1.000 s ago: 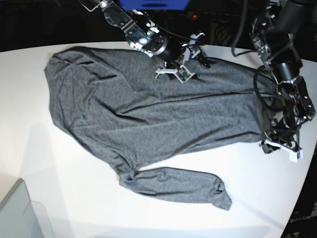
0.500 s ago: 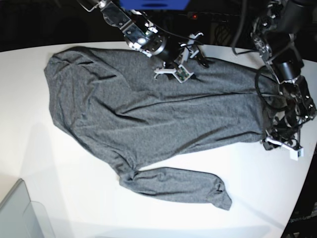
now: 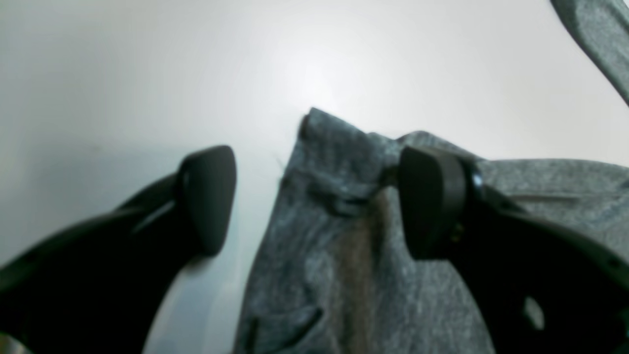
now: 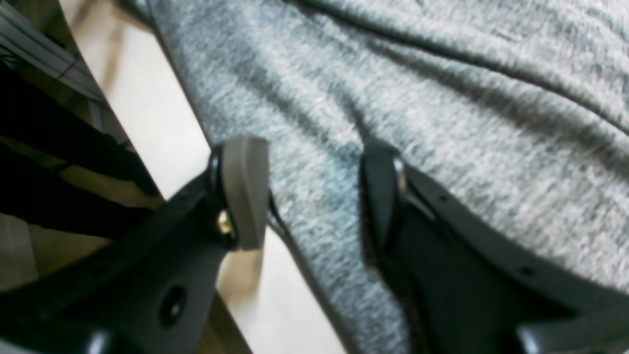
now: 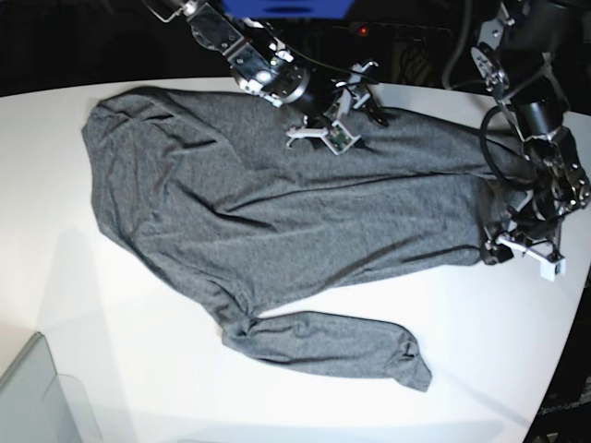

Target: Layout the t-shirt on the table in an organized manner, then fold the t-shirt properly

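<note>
The dark grey t-shirt (image 5: 277,212) lies spread across the white table (image 5: 138,369), and one long sleeve (image 5: 332,346) trails toward the front. My left gripper (image 5: 524,247) stands open at the shirt's right end. In the left wrist view this left gripper (image 3: 317,201) straddles a bunched corner of the t-shirt (image 3: 344,255) without pinching it. My right gripper (image 5: 334,118) hovers over the shirt's back edge. The right wrist view shows this right gripper (image 4: 314,196) open, its jaws apart over the knit t-shirt (image 4: 442,98) near the shirt's border.
A translucent grey bin corner (image 5: 37,397) sits at the front left. The table's curved edge (image 5: 563,369) runs close to my left arm on the right. Dark cables and equipment (image 5: 416,55) line the back behind the table.
My left gripper has opened and let go of the shirt's right end, and has drawn slightly toward the back. The right arm and the shirt have barely moved.
</note>
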Robot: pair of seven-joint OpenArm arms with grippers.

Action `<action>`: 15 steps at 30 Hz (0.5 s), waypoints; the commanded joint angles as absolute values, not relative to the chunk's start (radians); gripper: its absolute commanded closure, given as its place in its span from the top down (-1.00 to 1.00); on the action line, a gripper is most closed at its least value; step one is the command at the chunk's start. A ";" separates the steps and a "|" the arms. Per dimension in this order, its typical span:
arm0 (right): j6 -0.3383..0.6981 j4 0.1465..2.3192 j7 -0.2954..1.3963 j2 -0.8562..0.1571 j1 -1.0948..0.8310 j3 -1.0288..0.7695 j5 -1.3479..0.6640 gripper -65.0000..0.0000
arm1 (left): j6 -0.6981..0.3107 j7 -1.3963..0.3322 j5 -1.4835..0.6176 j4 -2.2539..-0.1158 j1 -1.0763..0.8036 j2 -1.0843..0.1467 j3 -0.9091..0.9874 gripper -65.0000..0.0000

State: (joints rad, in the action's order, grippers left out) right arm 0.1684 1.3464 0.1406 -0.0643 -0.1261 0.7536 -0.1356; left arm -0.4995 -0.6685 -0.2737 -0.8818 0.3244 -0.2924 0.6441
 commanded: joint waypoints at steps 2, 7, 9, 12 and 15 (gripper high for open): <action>0.160 1.348 0.177 -0.067 -0.127 0.753 -0.133 -0.05 | -0.506 -0.664 -0.283 -0.898 0.348 -0.302 0.644 0.51; 0.160 1.348 0.177 -0.068 -0.127 0.751 -0.133 -0.05 | -0.504 -0.644 -0.283 -0.886 0.352 -0.298 0.644 -0.29; 0.160 1.348 0.177 -0.068 -0.127 0.751 -0.133 -0.05 | -0.498 -0.605 -0.283 -0.886 0.349 -0.298 0.644 -0.76; 0.160 1.348 0.177 -0.070 -0.127 0.751 -0.133 -0.05 | -0.498 -0.590 -0.282 -0.886 0.349 -0.298 0.644 -0.97; 0.160 1.348 0.177 -0.070 -0.127 0.751 -0.133 -0.05 | -0.498 -0.585 -0.282 -0.888 0.355 -0.298 0.644 -1.00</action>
State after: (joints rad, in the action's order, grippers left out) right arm 0.1688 1.3464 0.1406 -0.0658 -0.1257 0.7536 -0.1360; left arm -0.4973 -0.6086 -0.2691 -0.8703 0.3248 -0.2821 0.6441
